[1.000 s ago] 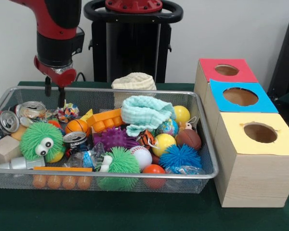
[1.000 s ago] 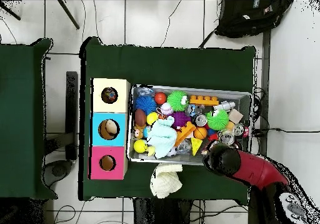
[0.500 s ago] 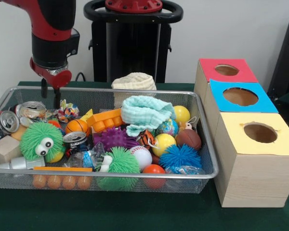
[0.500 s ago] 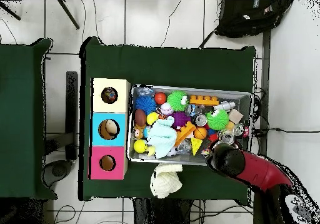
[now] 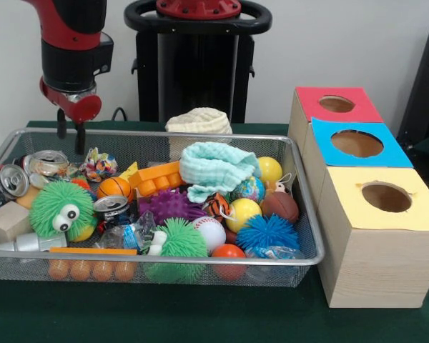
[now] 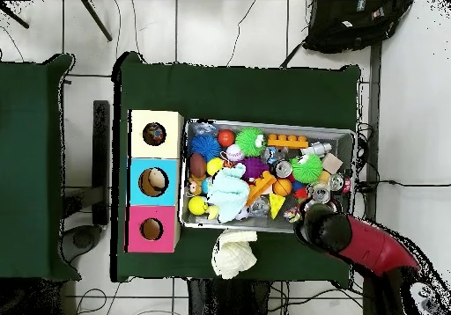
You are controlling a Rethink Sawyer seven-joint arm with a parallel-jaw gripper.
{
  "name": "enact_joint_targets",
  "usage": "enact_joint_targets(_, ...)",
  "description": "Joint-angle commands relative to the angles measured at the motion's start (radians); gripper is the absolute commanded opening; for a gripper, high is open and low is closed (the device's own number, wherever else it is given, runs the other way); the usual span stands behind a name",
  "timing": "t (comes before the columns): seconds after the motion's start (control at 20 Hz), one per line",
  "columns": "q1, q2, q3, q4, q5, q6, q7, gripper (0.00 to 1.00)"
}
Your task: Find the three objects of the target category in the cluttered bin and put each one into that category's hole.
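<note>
A red arm's gripper (image 5: 69, 133), fingers spread and empty, hangs at the upper left above the bin's (image 5: 200, 136) back corner, where crushed cans (image 5: 48, 161) lie just below, tightly packed, so a grab may snag neighbouring toys or the rim.

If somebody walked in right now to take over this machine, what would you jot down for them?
Gripper: open and empty, hovering over the wire bin at its corner by the crushed cans.
Things: the bin is piled with balls, spiky toys, cans and a cloth. Beside it stand the red box, blue box and yellow box.
Done: the overhead view shows something inside the yellow and blue holes; what it is, I cannot tell.
Left: nothing is grasped, so the next pick is still to make.
</note>
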Motion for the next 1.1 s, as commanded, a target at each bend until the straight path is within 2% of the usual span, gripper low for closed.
enact_joint_targets(0.05,-0.024,0.011,0.130,0.053,-0.006,-0.029,0.022,1.00)
enact_joint_targets(1.1,-0.040,0.080,0.173,0.043,-0.025,-0.093,0.041,1.00)
